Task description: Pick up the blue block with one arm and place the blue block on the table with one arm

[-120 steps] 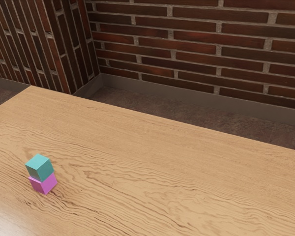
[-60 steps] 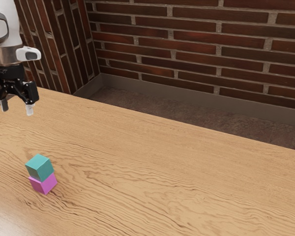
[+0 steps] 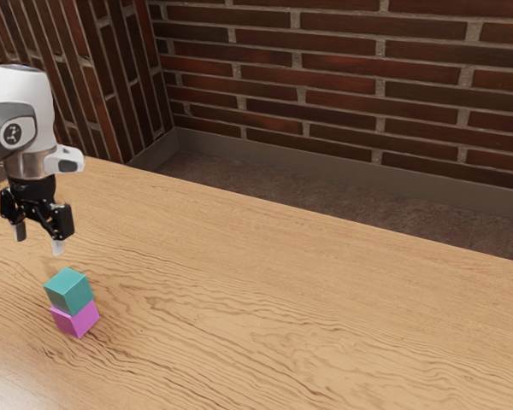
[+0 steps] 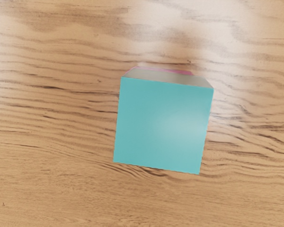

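1. Presumably, the step in hand is lining up over the blue block (image 3: 69, 291), which sits on the pink block (image 3: 76, 319), itself on the desk (image 3: 265, 290). The fingers (image 3: 58, 248) are spread, with nothing between them, above the stack and slightly to the exterior view's left of it.
2. The robot would do well to centre over the upper block and square its fingers to two opposite faces before coming straight down; a skewed approach could clip an edge and topple the pair.
3. It should grip the upper block alone, keeping the tips above the seam, then lift vertically so that the lower one isn't dragged along.
4. The arm (image 3: 20, 94) is cut off at the exterior view's left. The stack's far faces are hidden there, and how evenly the two blocks meet is hard to judge.
5. From the wrist view, the upper block covers nearly all of the lower, leaving a thin pink sliver beyond one edge.
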Motion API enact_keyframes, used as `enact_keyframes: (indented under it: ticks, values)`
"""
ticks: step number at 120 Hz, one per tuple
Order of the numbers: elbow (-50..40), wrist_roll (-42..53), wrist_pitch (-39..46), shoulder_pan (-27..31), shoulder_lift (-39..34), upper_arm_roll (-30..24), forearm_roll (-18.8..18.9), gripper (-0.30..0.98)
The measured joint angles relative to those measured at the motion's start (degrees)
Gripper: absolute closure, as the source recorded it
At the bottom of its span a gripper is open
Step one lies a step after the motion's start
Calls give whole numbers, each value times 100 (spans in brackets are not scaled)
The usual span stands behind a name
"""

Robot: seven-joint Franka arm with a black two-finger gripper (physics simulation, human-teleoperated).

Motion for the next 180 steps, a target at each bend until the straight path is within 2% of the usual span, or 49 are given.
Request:
enact_keyframes:
  ticks: [20,51,98,128,180]
  values:
    - [-152,257,593,-5,420,55,59,0]
    - [-603,539,1367,3,634,207,-111,0]
    - [-928,789,1949,-4,727,230,-194,0]
    - [-944,858,2232,-7,1014,230,-475,0]
    - [-1031,917,2358,15,997,265,-626,22]
